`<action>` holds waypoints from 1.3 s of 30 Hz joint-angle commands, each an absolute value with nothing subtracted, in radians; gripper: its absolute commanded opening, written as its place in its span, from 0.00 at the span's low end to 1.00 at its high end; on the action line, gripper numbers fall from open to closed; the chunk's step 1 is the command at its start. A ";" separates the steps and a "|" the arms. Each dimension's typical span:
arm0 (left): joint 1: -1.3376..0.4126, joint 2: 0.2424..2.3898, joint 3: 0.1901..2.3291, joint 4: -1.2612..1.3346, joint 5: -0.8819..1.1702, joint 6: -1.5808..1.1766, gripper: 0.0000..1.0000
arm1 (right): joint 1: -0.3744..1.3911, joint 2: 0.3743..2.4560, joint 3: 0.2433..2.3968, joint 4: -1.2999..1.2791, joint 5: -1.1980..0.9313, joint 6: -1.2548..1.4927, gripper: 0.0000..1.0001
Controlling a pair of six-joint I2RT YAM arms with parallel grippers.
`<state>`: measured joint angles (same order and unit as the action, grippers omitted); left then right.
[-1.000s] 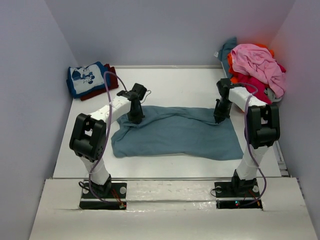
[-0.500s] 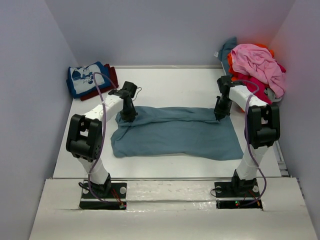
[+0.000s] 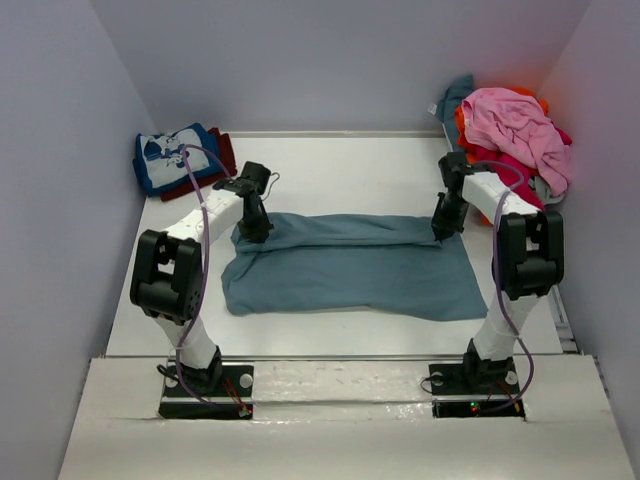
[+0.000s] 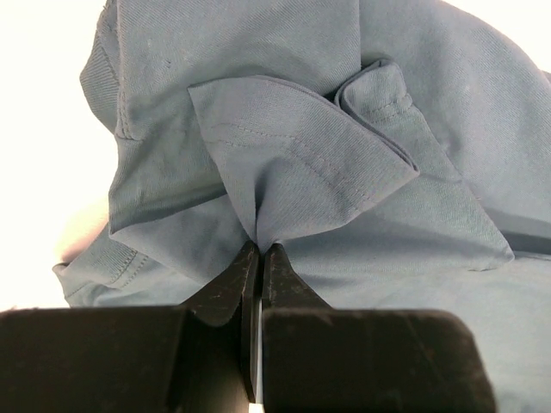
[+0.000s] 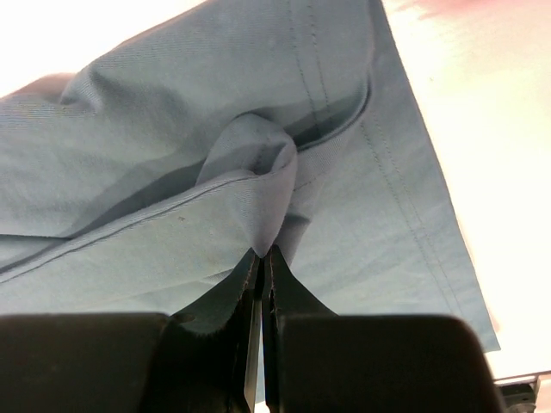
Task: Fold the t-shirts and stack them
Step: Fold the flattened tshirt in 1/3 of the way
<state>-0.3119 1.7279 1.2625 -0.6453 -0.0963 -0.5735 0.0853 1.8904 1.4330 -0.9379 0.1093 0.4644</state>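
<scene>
A plain slate-blue t-shirt (image 3: 350, 265) lies spread across the middle of the table, its far edge folded over. My left gripper (image 3: 256, 232) is shut on a pinch of cloth at the shirt's far left corner; in the left wrist view the slate-blue t-shirt (image 4: 344, 155) rises in a peak from the left gripper (image 4: 260, 249). My right gripper (image 3: 441, 230) is shut on the far right corner; in the right wrist view the slate-blue t-shirt (image 5: 172, 172) bunches above the right gripper (image 5: 263, 254).
A folded blue t-shirt with white cartoon print (image 3: 172, 157) lies on a dark red one (image 3: 222, 150) at the far left. A heap of unfolded shirts, pink (image 3: 515, 125) on top with red, orange and teal beneath, fills the far right corner. Walls enclose the table.
Both grippers have carried the shirt's far edge away from the bases; the left moved further left and back. The fold along the far edge now lies straighter.
</scene>
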 commanded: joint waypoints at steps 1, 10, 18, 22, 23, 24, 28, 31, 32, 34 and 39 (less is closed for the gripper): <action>-0.296 1.684 1.241 -0.649 -0.089 -0.552 0.06 | 0.054 1.819 1.424 -0.936 0.158 0.474 0.07; -0.278 1.669 1.221 -0.652 -0.091 -0.535 0.06 | 0.034 1.781 1.388 -0.940 0.179 0.469 0.07; -0.278 1.658 1.207 -0.663 -0.080 -0.517 0.06 | 0.034 1.752 1.332 -0.937 0.169 0.468 0.07; -0.278 1.651 1.203 -0.657 -0.055 -0.509 0.06 | 0.034 1.756 1.322 -0.936 0.144 0.462 0.07; -0.278 1.649 1.203 -0.650 -0.049 -0.502 0.06 | 0.034 1.758 1.322 -0.937 0.138 0.462 0.07; -0.278 1.649 1.203 -0.649 -0.046 -0.503 0.12 | 0.034 1.759 1.321 -0.936 0.130 0.462 0.07; -0.278 1.628 1.213 -0.647 -0.051 -0.502 0.60 | 0.034 1.752 1.324 -0.931 0.094 0.454 0.31; -0.278 1.624 1.229 -0.653 -0.061 -0.502 0.76 | 0.034 1.746 1.327 -0.927 0.092 0.446 0.38; -0.278 1.623 1.232 -0.653 -0.060 -0.500 0.76 | 0.034 1.744 1.330 -0.927 0.092 0.445 0.40; -0.278 1.621 1.233 -0.646 -0.061 -0.502 0.76 | 0.034 1.746 1.339 -0.927 0.094 0.443 0.42; -0.278 1.679 1.310 -0.644 -0.074 -0.480 0.75 | 0.034 1.781 1.393 -0.925 0.101 0.451 0.47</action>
